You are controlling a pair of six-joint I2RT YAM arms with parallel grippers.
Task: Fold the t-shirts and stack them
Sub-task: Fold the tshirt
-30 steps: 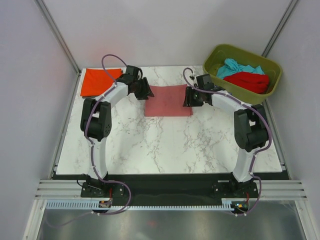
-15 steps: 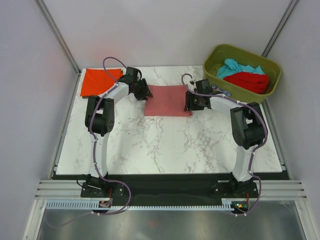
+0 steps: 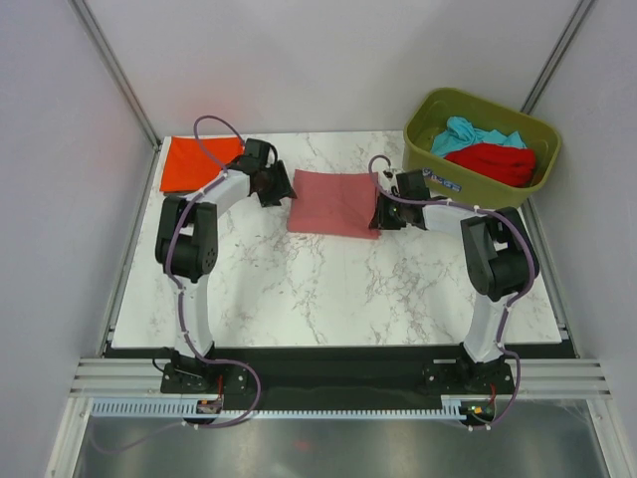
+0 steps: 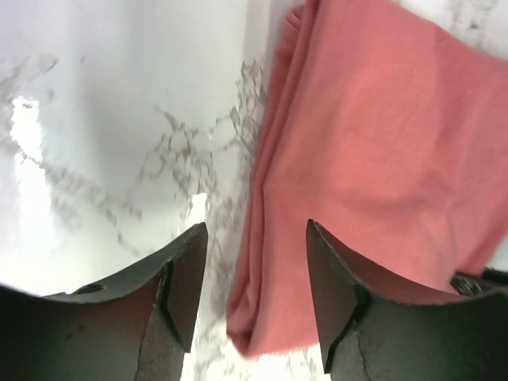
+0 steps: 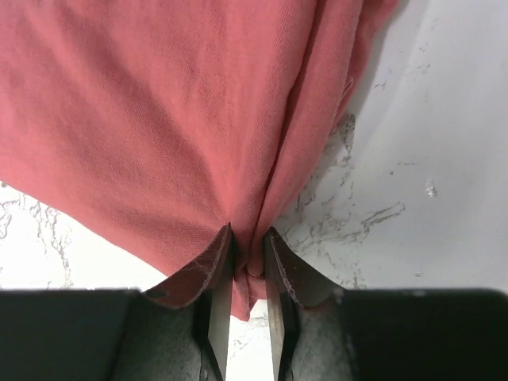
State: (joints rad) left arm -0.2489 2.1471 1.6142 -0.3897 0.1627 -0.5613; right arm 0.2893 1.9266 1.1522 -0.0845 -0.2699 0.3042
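The folded dusty pink t-shirt (image 3: 333, 202) lies flat on the bench (image 3: 328, 289) near the olive-green bin (image 3: 426, 108), the right gripper (image 5: 246, 266), jaws clenched, pinching its bin-side edge, while the left gripper (image 4: 254, 294) hovers with jaws released over the opposite edge, apparently ready to grip for stacking.

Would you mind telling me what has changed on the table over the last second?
The left gripper has drawn back leftward from the pink t-shirt, jaws open. The right gripper has slid nearer along the shirt's right edge and is pinched shut on it. The orange-red t-shirt and the bin stayed put.
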